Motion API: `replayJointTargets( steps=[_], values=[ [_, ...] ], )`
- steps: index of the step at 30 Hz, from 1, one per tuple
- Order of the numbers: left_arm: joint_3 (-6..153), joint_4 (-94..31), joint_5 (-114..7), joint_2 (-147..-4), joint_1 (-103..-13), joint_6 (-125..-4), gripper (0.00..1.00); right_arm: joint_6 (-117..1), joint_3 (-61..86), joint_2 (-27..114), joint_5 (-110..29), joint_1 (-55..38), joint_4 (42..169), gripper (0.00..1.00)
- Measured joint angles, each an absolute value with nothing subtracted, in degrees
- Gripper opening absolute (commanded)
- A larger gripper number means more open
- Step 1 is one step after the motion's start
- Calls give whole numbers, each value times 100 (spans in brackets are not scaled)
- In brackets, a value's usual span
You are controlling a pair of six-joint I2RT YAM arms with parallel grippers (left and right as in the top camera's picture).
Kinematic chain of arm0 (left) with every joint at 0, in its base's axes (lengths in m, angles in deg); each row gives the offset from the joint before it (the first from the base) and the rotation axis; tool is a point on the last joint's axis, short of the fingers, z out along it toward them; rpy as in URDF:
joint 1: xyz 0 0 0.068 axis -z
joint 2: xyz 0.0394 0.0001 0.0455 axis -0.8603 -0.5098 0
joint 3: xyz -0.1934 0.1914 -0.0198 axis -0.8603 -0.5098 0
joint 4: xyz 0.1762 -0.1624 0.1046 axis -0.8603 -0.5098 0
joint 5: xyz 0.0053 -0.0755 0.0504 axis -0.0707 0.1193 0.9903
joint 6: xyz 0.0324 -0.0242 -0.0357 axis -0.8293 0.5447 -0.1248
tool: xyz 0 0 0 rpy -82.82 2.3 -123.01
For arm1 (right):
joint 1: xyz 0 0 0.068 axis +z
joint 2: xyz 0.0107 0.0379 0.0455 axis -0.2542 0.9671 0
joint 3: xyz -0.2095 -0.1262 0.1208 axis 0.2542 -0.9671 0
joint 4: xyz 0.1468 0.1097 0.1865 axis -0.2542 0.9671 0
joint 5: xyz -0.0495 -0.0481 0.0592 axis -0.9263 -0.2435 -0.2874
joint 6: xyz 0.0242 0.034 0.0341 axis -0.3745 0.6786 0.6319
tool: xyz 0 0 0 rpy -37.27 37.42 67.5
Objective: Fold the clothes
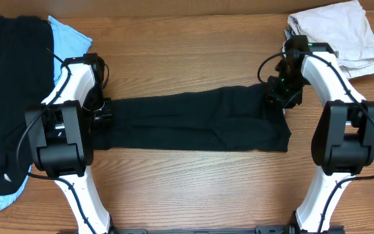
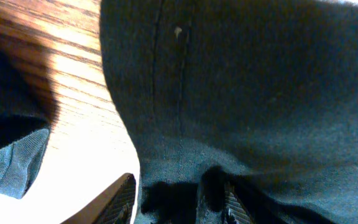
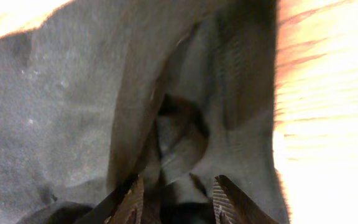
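Observation:
A black garment (image 1: 193,120) lies folded into a long strip across the middle of the table. My left gripper (image 1: 102,112) is down at its left end. In the left wrist view the jaws (image 2: 179,202) are open, straddling the black cloth (image 2: 260,93) at its edge. My right gripper (image 1: 274,97) is down at the strip's right end. In the right wrist view its jaws (image 3: 179,199) are open over bunched black cloth (image 3: 73,93). Neither gripper has the cloth pinched.
A pile at the far left holds another black garment (image 1: 12,97) on a light-blue one (image 1: 67,36). White garments (image 1: 343,32) lie at the back right corner. Bare wooden tabletop (image 1: 193,188) shows in front of the strip.

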State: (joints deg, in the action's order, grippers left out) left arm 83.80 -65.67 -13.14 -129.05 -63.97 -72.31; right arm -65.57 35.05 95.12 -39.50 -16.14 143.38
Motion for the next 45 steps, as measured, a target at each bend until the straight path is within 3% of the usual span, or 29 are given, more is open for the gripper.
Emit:
replayJointTargets(
  steps=[8,15,32,45],
  values=[
    [8380,-6532,-1317,-12901,-6397,-7231,48,-7067,3943,9504,-3251,-2178,14461,44],
    [8380,-6534,-1314,-12901,-6397,-7231,48,-7467,3816,9486,-2849,-2055,14498,43],
    [8380,-6532,-1317,-12901,-6397,-7231,47,-7613,3224,9480,-2519,-1983,14072,4],
    [8380,-6497,-1332,-12901,-6393,-7233,43,-6918,3711,9480,-2414,-1985,13836,4]
  ],
)
